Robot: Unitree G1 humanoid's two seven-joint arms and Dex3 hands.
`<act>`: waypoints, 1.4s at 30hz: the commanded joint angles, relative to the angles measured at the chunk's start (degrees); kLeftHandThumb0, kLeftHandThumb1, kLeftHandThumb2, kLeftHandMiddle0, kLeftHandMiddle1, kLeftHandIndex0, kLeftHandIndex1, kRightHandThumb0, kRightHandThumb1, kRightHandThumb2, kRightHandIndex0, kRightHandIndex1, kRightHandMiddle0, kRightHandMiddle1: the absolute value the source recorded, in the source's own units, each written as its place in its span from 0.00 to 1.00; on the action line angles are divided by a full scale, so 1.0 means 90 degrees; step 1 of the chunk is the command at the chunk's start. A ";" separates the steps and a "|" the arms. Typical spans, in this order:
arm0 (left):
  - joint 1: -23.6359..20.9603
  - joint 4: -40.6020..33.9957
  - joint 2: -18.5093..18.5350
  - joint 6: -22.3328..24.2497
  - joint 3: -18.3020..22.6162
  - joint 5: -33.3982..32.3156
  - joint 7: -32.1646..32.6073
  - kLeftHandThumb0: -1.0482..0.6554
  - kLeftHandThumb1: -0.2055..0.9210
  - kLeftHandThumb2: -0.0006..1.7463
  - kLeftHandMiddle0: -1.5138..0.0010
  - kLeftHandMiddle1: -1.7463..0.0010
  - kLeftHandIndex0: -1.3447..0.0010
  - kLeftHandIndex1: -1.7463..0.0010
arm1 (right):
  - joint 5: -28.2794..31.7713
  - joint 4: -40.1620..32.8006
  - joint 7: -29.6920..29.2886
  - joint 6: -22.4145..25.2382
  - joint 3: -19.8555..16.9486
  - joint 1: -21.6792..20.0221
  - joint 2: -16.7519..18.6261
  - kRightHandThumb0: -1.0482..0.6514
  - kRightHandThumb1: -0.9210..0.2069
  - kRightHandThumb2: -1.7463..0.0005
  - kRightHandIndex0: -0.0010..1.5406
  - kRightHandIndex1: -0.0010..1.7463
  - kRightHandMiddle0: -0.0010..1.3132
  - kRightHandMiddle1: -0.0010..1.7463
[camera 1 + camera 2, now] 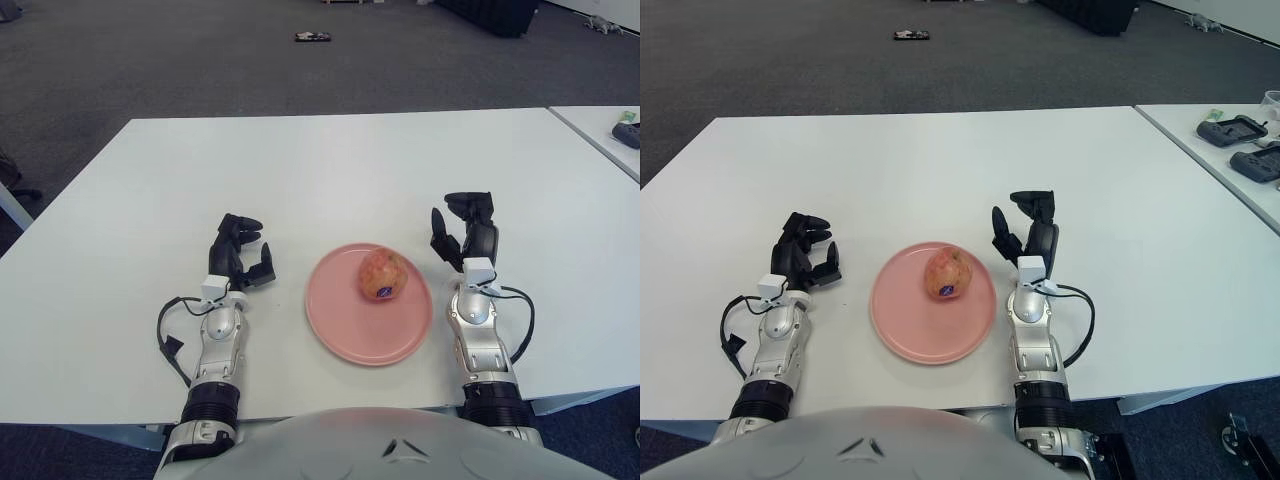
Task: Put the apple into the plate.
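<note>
Resting on plate [345, 335] — apple [384, 274] (sticker unreadable); right hand [462, 232], left hand [241, 252] spread, empty.

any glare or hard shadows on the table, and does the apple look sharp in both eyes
Left eye view: the white table is evenly lit, no glare, only soft shadows beside the left hand and right hand. Right eye view: the apple on the pink plate is in focus, its dark sticker readable as a spot; same in the left eye view.
</note>
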 commanded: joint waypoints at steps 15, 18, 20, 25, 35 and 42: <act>0.0248 0.0185 -0.0043 0.0270 0.0030 -0.0070 -0.0048 0.61 0.37 0.83 0.54 0.00 0.64 0.01 | -0.0029 0.1566 -0.0154 -0.0379 -0.0064 -0.0357 -0.0416 0.40 0.10 0.60 0.33 0.74 0.20 1.00; 0.0248 0.0164 -0.0036 0.0329 0.0028 -0.0069 -0.0051 0.61 0.37 0.83 0.55 0.00 0.65 0.01 | -0.0055 0.1873 -0.0220 -0.0480 -0.0062 -0.0416 -0.0488 0.40 0.16 0.55 0.37 0.76 0.23 1.00; 0.0238 0.0170 -0.0022 0.0355 0.0031 -0.0055 -0.0042 0.61 0.38 0.82 0.56 0.00 0.66 0.01 | -0.0062 0.2123 -0.0260 -0.0567 -0.0065 -0.0483 -0.0541 0.40 0.18 0.53 0.39 0.77 0.24 1.00; 0.0220 0.0213 -0.0013 0.0273 0.0025 0.0007 0.0003 0.61 0.40 0.81 0.57 0.00 0.67 0.00 | -0.0077 0.2773 -0.0315 -0.0794 -0.0043 -0.0631 -0.0730 0.39 0.24 0.48 0.44 0.78 0.27 1.00; 0.0237 0.0171 -0.0026 0.0283 0.0036 -0.0030 -0.0039 0.61 0.39 0.82 0.57 0.00 0.66 0.01 | -0.0075 0.3269 -0.0265 -0.1101 0.0084 -0.0667 -0.0918 0.38 0.28 0.45 0.47 0.82 0.30 1.00; 0.0249 0.0152 -0.0028 0.0268 0.0047 -0.0048 -0.0048 0.61 0.39 0.82 0.56 0.00 0.67 0.00 | -0.0081 0.3172 -0.0197 -0.1011 0.0134 -0.0553 -0.0992 0.38 0.29 0.44 0.48 0.83 0.30 1.00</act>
